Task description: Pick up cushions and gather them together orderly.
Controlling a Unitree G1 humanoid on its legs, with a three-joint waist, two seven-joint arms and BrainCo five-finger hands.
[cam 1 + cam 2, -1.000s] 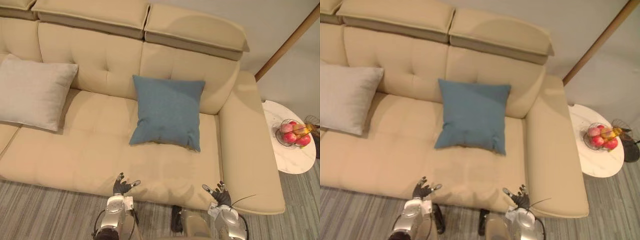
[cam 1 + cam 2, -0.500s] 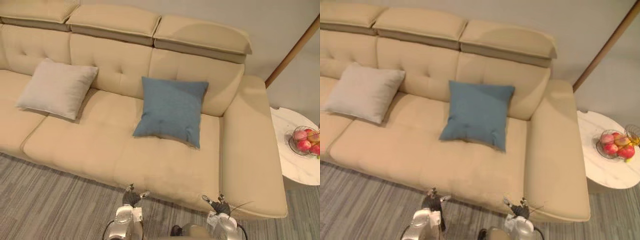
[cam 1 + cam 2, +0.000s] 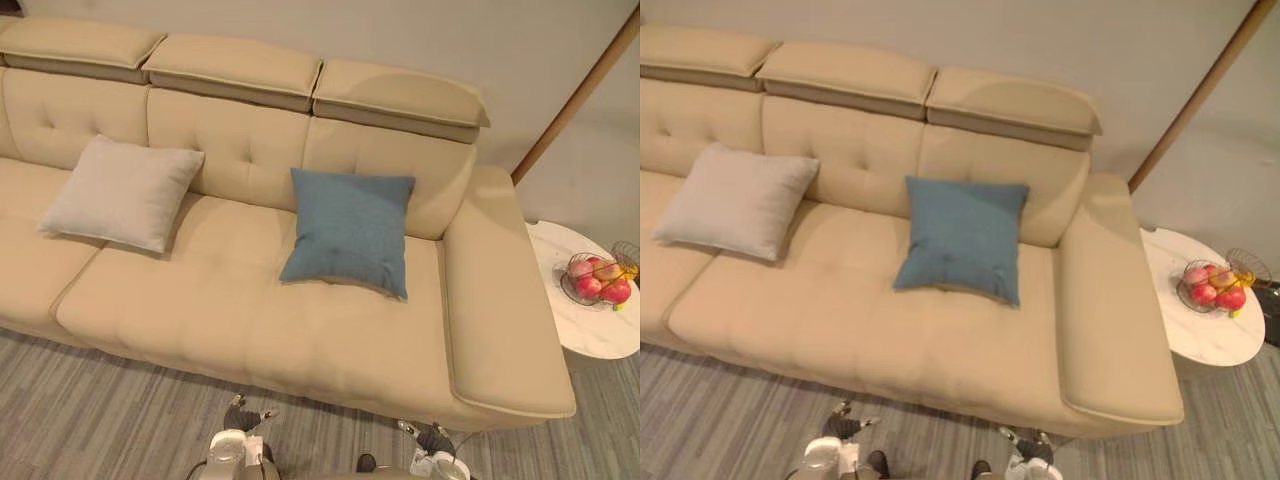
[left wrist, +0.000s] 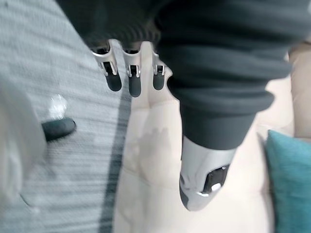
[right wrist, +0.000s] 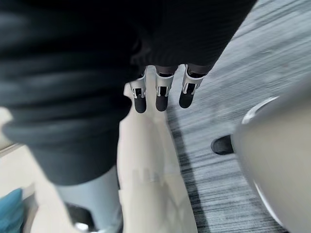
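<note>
Location: home living room.
Beige sofa with blue cushion and beige cushion; white side table holding a fruit bowl; grey striped carpet.

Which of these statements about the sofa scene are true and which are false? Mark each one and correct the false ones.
1. The blue cushion leans against the backrest of the sofa. True.
2. The beige cushion lies on top of the blue cushion. False: they are apart, with the beige one further toward the robot's left.
3. The left hand grips the blue cushion. False: it is open and holds nothing, over the floor in front of the sofa.
4. A wire bowl of fruit stands on the round white side table. True.
5. The right hand is open and holds nothing. True.
</note>
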